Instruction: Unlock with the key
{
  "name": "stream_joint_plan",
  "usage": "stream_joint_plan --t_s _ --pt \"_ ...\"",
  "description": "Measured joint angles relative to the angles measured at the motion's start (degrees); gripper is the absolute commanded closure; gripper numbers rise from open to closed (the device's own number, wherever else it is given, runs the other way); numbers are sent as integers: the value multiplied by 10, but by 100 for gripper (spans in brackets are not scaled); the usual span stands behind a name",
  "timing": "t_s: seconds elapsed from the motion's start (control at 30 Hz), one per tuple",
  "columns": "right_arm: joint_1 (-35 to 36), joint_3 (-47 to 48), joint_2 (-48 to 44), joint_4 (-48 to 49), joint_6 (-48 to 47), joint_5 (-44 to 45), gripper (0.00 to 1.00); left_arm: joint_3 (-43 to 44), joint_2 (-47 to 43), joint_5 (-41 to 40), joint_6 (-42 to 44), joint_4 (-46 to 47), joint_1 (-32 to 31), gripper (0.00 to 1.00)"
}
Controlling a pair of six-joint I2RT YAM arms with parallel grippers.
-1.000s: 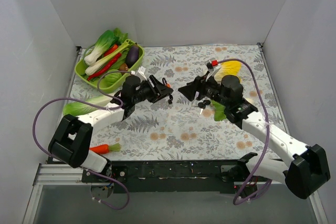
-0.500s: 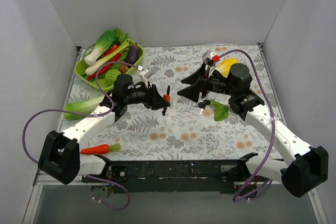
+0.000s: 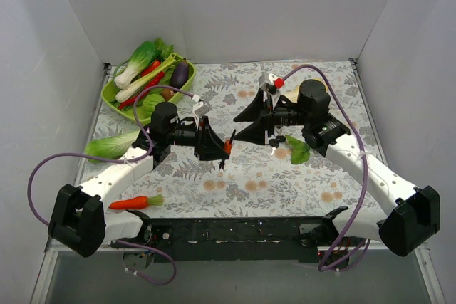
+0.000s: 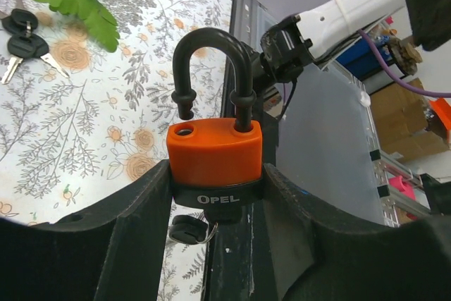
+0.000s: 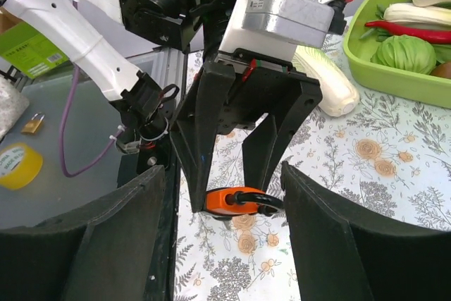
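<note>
Top external view: near the middle of the floral-patterned counter (image 3: 235,176), an orange-bodied padlock with a black U-shaped shackle (image 3: 227,146) is held off the surface, clamped in the left gripper (image 3: 222,146). The right gripper (image 3: 241,127) is positioned just beside it, fingers spread and empty. A bunch of black-headed keys (image 3: 276,140) is seen lying on the counter near the right gripper.

Left wrist view: the padlock body is gripped between both fingers (image 4: 141,209), shackle upward. One shackle leg is seated in the body; the other is raised clear of its hole. A black key head (image 4: 189,230) is noted just below the body.

Right wrist view: the fingers (image 5: 120,237) are parted wide, and the padlock (image 5: 236,201) is seen between them, not touched by either.
</note>
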Motion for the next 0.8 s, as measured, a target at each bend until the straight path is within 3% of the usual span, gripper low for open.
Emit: stream_joint_plan --t_s 0.37,0.6,0.8 --pt "24 39 63 -101 -47 26 33 -1 1 28 -12 16 0 100" --pt "31 51 69 -147 -63 29 54 -1 1 27 -13 16 0 100" --pt "30 52 67 -166 -72 40 62 -2 1 17 -14 11 0 100"
